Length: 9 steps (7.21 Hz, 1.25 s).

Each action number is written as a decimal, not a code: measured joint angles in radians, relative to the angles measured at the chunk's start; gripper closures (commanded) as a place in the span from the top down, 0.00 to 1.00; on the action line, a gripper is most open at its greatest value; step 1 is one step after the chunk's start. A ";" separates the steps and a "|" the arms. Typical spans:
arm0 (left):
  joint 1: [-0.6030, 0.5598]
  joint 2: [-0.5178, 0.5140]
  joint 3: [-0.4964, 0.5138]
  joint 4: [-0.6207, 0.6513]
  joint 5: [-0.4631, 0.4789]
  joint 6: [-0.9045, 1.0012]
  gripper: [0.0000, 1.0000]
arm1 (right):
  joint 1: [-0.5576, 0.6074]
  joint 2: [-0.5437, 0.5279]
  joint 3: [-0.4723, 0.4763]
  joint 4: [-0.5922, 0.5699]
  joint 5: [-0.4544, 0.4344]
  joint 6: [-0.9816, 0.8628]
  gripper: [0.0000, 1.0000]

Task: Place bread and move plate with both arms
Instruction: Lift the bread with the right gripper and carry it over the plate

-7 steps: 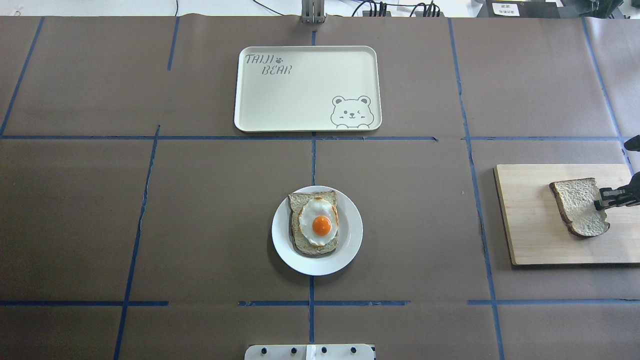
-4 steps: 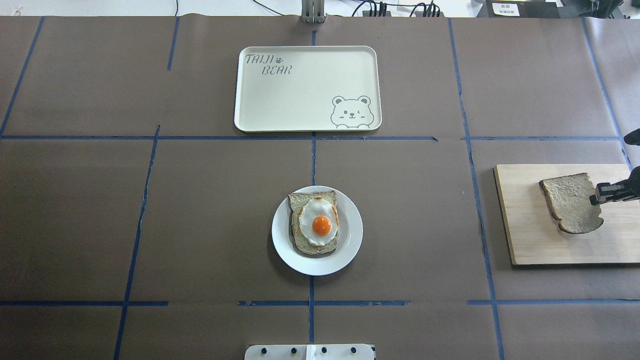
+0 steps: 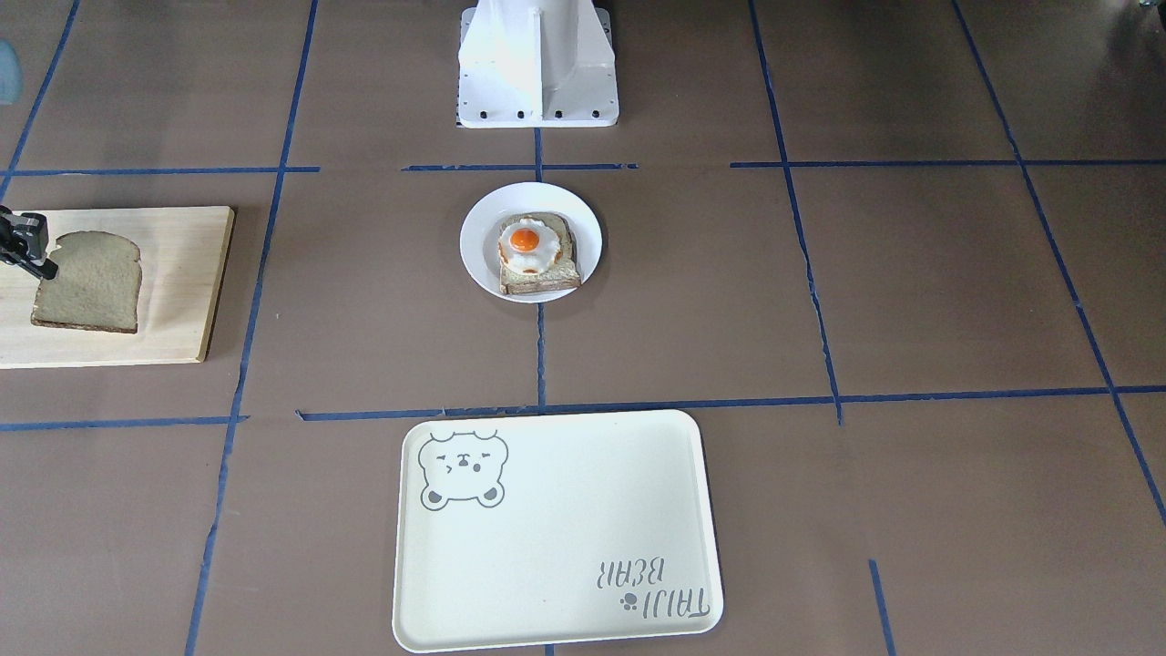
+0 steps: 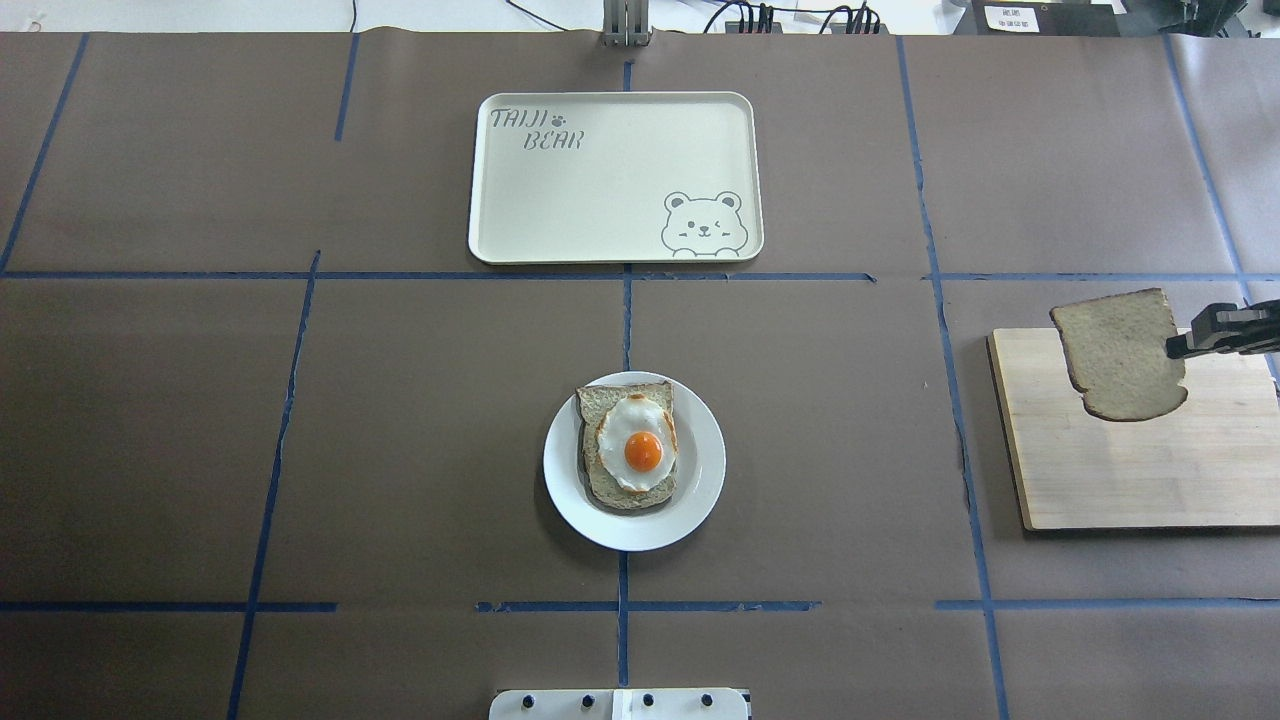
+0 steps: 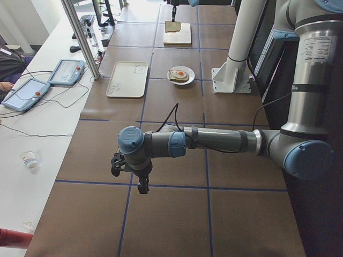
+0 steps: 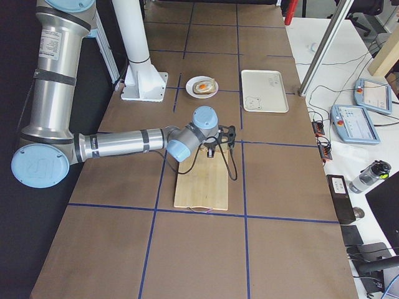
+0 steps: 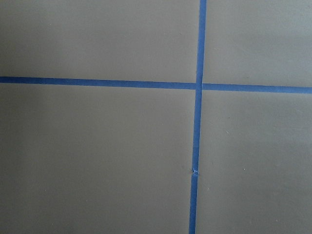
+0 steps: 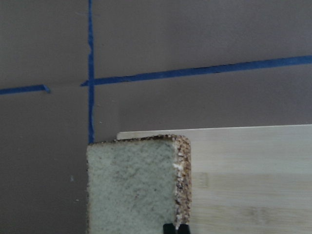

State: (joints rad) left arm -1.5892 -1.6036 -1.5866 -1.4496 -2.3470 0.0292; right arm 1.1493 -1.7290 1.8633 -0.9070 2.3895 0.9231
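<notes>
The bread [image 4: 1120, 355] is a plain slice with dark crust, held in the air over the far part of a wooden board [image 4: 1130, 470]. My right gripper [image 4: 1180, 345] is shut on the slice's edge. It also shows in the front view [image 3: 36, 260] with the bread [image 3: 91, 282], and the right wrist view shows the bread [image 8: 131, 185] close up. The white plate [image 4: 700, 490] sits at table centre and bears a toast slice with a fried egg [image 4: 635, 445]. My left gripper [image 5: 128, 171] hovers over bare table far off; it is open.
A cream tray with a bear drawing [image 4: 600, 200] lies beyond the plate. The robot's white pedestal [image 3: 537, 64] stands on the near side of the plate. Blue tape lines cross the brown table cover.
My right gripper has lifted the bread off the wooden board and carried it up and slightly toward the table's centre. The plate and tray have not moved.
</notes>
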 measured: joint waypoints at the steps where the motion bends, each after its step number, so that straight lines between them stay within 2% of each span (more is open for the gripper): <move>1: 0.000 0.000 0.000 0.000 0.000 0.000 1.00 | -0.006 0.072 0.021 0.002 0.013 0.123 0.00; 3: 0.000 0.002 -0.001 0.000 0.000 0.000 1.00 | -0.118 0.288 0.027 0.002 -0.016 0.390 0.00; 4: 0.000 0.002 -0.001 0.000 0.000 -0.001 1.00 | -0.216 0.383 0.027 0.002 -0.099 0.508 0.00; 6: 0.000 0.002 0.001 0.000 -0.001 -0.002 1.00 | -0.438 0.515 0.027 0.003 -0.346 0.671 0.00; 8: 0.000 0.002 0.001 0.000 -0.001 -0.003 1.00 | -0.666 0.562 0.019 0.002 -0.620 0.700 0.00; 9: 0.000 0.002 0.001 0.000 -0.001 -0.003 1.00 | -0.739 0.569 0.003 0.001 -0.700 0.699 0.00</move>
State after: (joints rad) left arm -1.5892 -1.6015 -1.5858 -1.4493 -2.3479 0.0265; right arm 0.4103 -1.1601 1.8659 -0.9059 1.6899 1.6221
